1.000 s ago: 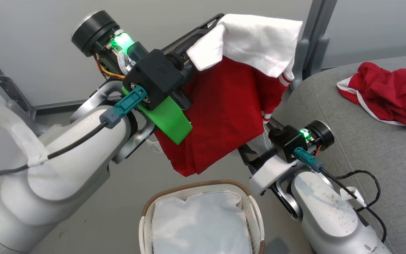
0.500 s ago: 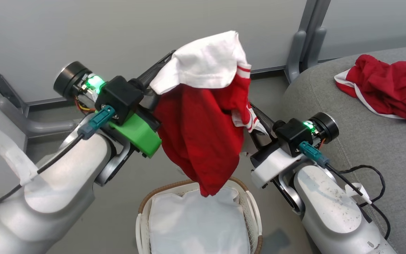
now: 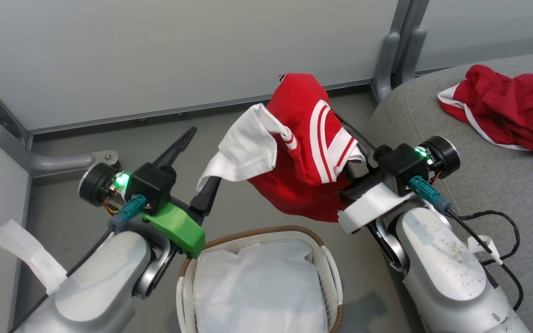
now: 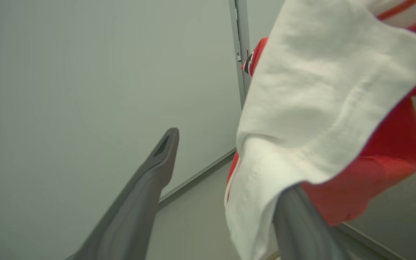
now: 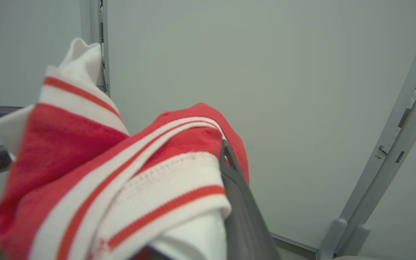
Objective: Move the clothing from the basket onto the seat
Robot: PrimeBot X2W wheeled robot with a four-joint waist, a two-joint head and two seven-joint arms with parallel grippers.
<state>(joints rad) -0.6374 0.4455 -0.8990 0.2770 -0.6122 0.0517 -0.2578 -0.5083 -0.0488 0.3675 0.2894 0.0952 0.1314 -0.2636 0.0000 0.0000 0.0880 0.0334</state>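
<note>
We see a grey floor (image 3: 141, 138) meeting pale wall panels (image 3: 178, 51) across the top of the head view, with grey metal posts (image 3: 389, 51) at the upper right. The grey seat (image 3: 474, 185) takes up the right side, and a second red garment (image 3: 507, 108) lies crumpled on it near the upper right corner. At bottom centre stands the basket (image 3: 252, 232), with a white liner (image 3: 257, 286) inside it.

Our right arm rises from the lower right, just beside the seat's edge. Its right gripper (image 3: 340, 134) points up and left, buried in the red-and-white garment (image 3: 303, 152), fingers clenched on the bunched fabric above the basket. Our left arm comes in from the lower left. The left gripper (image 3: 207, 150) is spread wide, one finger bare, with a white flap of the garment draped over the other finger's tip.
</note>
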